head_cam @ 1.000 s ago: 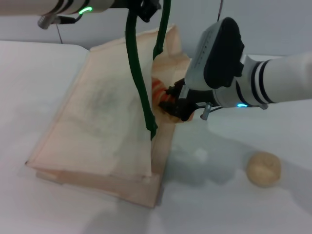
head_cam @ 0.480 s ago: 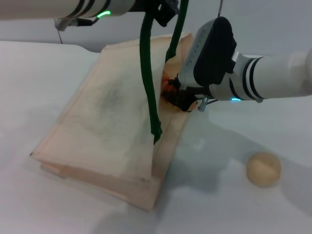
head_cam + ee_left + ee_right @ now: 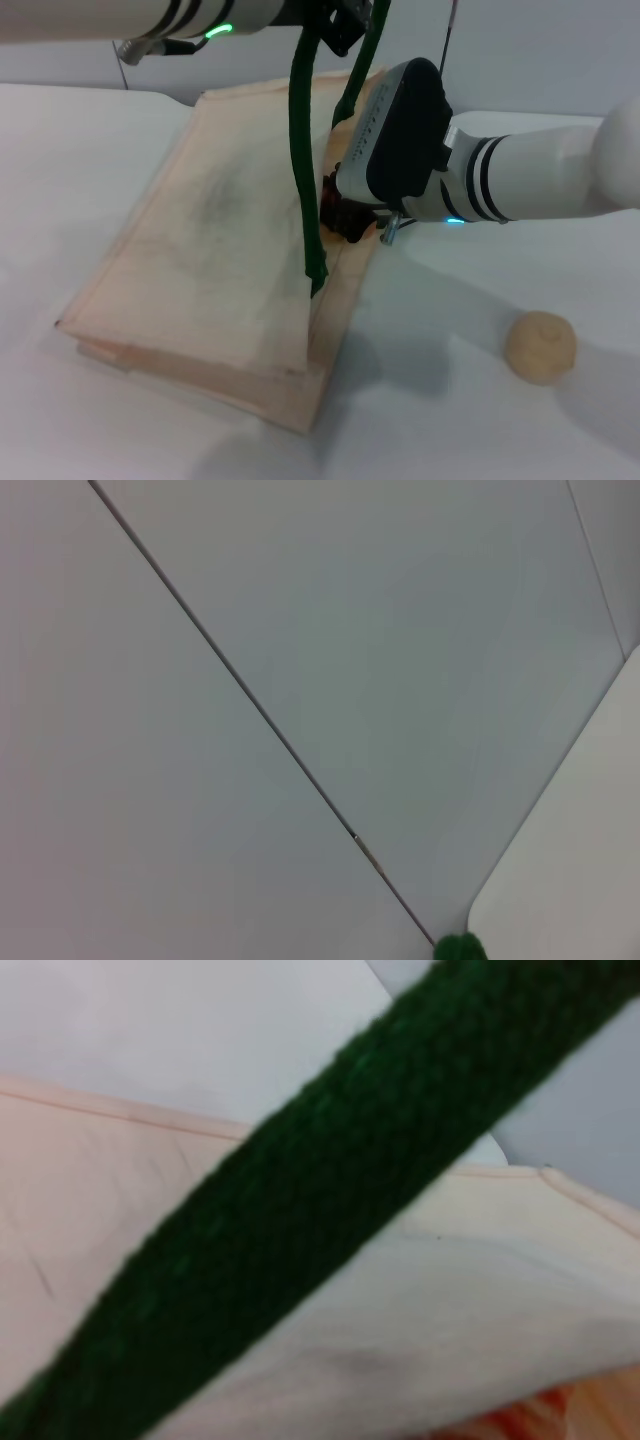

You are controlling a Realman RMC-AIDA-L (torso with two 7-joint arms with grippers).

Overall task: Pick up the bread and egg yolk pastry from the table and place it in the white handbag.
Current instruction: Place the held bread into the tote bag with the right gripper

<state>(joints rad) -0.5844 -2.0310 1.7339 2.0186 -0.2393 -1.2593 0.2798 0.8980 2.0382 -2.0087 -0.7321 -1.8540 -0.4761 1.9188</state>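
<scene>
The right gripper [image 3: 345, 215] is pushed into the mouth of the handbag [image 3: 210, 250], which lies on the bench [image 3: 440, 400] with its opening lifted. Its fingers are buried in the opening, so I cannot tell whether they are clenched or released. The bread [image 3: 520, 1422] shows only as an orange-striped sliver at the bag's edge in the right wrist view, so it seems to be at or just inside the opening. The left gripper [image 3: 335, 20] is raised above the bag and grips a green handle [image 3: 305, 150], holding the mouth open. The pastry [image 3: 540, 346] sits alone on the bench, well apart from the bag. It looks light, soft and crumbly; a gentle pinch across its widest part, from above, should suit it.
</scene>
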